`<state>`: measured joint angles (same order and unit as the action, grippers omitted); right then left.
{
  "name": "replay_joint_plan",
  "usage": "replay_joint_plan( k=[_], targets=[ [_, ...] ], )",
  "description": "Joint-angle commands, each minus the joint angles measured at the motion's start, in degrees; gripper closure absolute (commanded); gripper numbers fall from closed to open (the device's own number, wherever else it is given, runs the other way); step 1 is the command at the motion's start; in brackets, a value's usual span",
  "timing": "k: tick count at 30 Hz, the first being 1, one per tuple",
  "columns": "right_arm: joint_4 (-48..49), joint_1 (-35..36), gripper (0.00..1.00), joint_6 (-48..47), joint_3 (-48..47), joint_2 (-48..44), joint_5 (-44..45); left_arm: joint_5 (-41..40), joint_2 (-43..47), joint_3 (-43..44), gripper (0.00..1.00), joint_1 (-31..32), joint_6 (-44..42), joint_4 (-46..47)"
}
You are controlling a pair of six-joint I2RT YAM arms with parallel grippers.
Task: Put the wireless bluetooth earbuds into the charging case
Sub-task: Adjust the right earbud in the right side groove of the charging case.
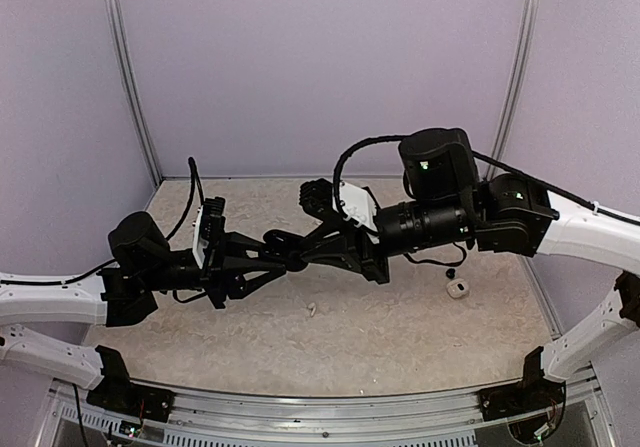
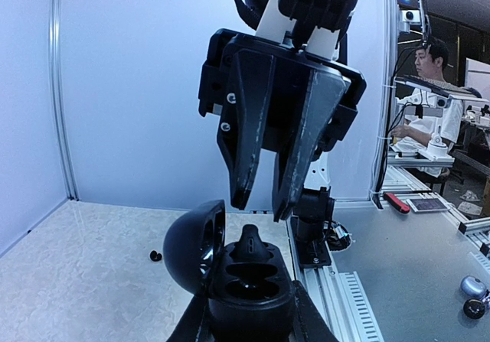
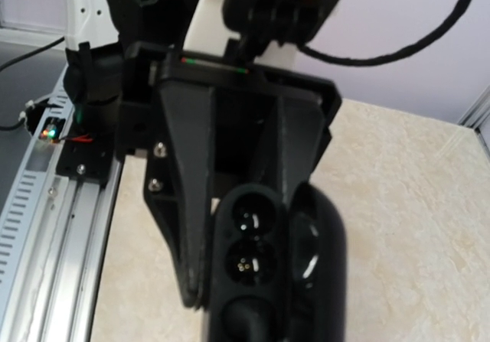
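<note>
Clamped in the left gripper (image 2: 249, 323), the open charging case (image 2: 249, 292) sits under the right gripper (image 2: 260, 204), its jaws narrowly parted and empty; one black earbud (image 2: 253, 244) seems half-seated, needing a gentle press, while a second black earbud (image 2: 155, 255) waits on the table (image 2: 76, 288).

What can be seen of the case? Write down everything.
The case is glossy black plastic, rounded, with its hinged lid swung open to one side. Inside show two round wells; the right wrist view shows small contacts in them. A black nub, perhaps a bud, stands at its far end. It is held off the table, the left gripper shut on its body. The right gripper hangs just above, fingers slightly apart, seemingly clear of it.
</note>
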<state>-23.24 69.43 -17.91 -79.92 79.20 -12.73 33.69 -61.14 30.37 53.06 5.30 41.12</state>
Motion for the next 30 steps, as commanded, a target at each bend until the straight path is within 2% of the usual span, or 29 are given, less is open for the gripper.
replay_joint_plan(
  k=[1,20,30],
  targets=[
    [1.0,0.4,0.83,0.9,-1.6,-1.3,1.2,0.5,-0.3,0.8,1.00,-0.1,-0.3,1.7],
    [-1.0,0.4,0.92,1.9,-2.8,2.4,2.2,0.1,-0.2,0.8,1.00,-0.2,-0.7,0.9],
    [-4.6,0.4,0.95,2.8,-3.1,3.3,-2.2,-0.8,0.7,0.4,1.00,-0.3,-0.9,0.8]
  ],
)
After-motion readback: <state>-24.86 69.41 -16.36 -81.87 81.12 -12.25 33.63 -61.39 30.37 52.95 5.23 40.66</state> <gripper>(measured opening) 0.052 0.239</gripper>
